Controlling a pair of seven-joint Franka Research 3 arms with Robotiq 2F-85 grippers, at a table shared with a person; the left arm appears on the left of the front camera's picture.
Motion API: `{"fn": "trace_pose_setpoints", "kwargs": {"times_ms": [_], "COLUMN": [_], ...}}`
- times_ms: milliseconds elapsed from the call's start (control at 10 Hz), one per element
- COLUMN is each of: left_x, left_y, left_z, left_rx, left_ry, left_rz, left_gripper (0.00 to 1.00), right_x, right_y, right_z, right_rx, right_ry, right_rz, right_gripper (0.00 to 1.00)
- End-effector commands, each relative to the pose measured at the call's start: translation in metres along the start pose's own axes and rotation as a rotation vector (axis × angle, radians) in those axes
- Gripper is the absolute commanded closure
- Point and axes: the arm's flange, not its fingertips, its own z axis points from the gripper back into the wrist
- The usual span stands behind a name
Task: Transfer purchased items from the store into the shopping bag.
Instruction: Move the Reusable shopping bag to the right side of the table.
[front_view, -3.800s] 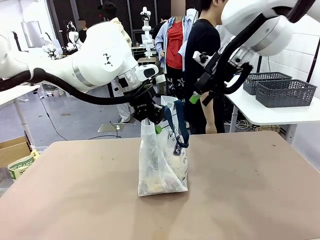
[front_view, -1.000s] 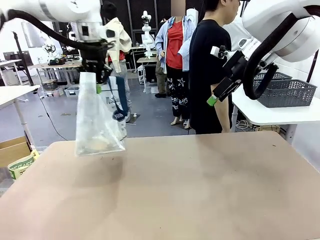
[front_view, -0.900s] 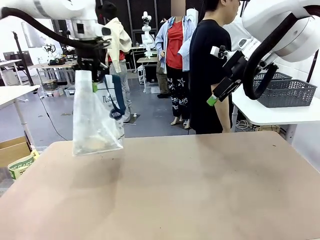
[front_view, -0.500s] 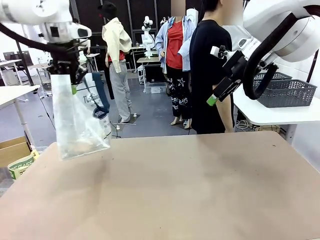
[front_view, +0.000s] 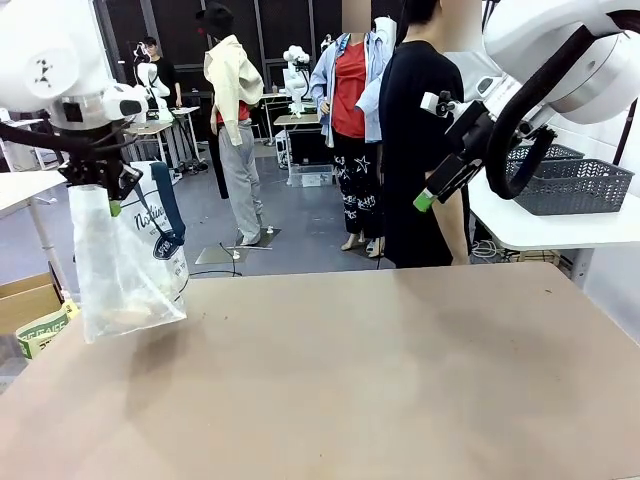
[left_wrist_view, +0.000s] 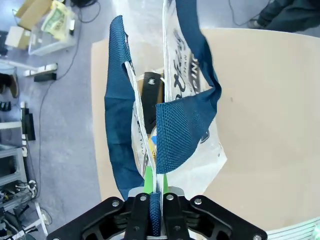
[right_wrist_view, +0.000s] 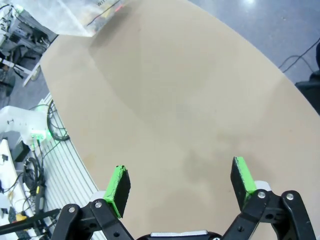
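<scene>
Above the tan table (front_view: 400, 380), the left end effector (front_view: 100, 180) clamps the shopping bag (front_view: 125, 265) hanging beneath it.

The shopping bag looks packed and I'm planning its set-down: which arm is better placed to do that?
Left. The left gripper is shut on the shopping bag, hanging over the table's left edge. The right gripper is raised, jaws open, empty.

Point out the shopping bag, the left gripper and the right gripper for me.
shopping bag (front_view: 120, 270): front view, on its translucent side wall.
left gripper (front_view: 100, 180): front view, where its shut fingertips pinch the bag's top.
right gripper (right_wrist_view: 180, 185): right wrist view, midway between its spread green-padded fingertips.
</scene>
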Motion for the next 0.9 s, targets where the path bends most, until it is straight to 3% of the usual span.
{"fn": "trace_pose_setpoints", "kwargs": {"times_ms": [0, 300, 800], "left_x": [-0.017, -0.034, -0.065], "left_y": [0.018, 0.038, 0.037], "left_z": [-0.007, -0.031, -0.055], "left_rx": [0.027, -0.006, -0.054], "left_ry": [-0.083, -0.096, -0.050], "left_rz": [-0.033, -0.067, -0.025], "left_gripper": [1.00, 1.00, 1.00], "right_x": [0.002, 0.002, 0.002], "right_y": [-0.001, -0.001, -0.001], "right_z": [0.001, 0.001, 0.001], "right_rx": [0.002, 0.002, 0.002], "right_ry": [0.012, 0.012, 0.012], "right_rz": [0.001, 0.001, 0.001], "right_gripper": [0.00, 0.00, 0.00]}}
